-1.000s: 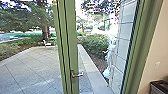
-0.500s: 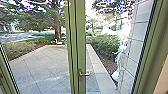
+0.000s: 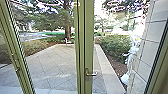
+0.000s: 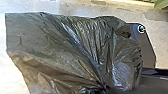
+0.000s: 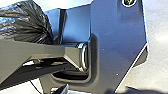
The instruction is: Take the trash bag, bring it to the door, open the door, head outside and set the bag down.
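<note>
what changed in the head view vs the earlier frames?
The camera swung left: door handle and hedge now sit farther right in view, and a green post has come in at left. Nothing outside visibly moved; the handle's lever is level as before.

Broad grey plate (image 5: pixel 117 45), round corner fitting (image 5: pixel 129 2)

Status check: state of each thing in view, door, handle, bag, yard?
Green-framed glass door: looks shut.
Silver metal lever handle: level, not pressed down.
Dark, glossy plastic trash bag: creased, gathered into tight folds at one part; how full, cannot tell.
Grey paved yard: partly sunlit.
</note>
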Robot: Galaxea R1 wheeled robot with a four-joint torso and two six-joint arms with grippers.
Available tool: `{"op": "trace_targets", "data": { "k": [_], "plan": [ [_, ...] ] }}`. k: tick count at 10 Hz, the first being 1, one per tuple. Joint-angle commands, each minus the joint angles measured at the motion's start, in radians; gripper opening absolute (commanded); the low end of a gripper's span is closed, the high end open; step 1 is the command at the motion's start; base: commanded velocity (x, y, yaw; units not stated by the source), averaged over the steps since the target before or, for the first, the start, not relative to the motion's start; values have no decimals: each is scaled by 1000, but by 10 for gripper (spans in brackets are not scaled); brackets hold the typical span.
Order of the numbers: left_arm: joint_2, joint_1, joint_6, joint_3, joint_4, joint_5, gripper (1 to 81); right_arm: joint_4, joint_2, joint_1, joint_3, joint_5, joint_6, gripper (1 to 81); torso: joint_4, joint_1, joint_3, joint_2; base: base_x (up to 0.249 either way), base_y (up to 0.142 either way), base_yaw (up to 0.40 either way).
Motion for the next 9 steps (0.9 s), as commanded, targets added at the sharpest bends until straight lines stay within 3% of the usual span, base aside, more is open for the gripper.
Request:
{"op": "trace_targets", "data": {
  "k": [1,9],
  "plan": [
    [0,-62,5,1,17,52,10,-1,-3,49,6,-65,-1,811,0,0,0,0,0,0,257],
    [6,-62,5,-2,32,67,10,-1,-3,46,3,-65,-1,811,0,0,0,0,0,0,230]
  ]
}}
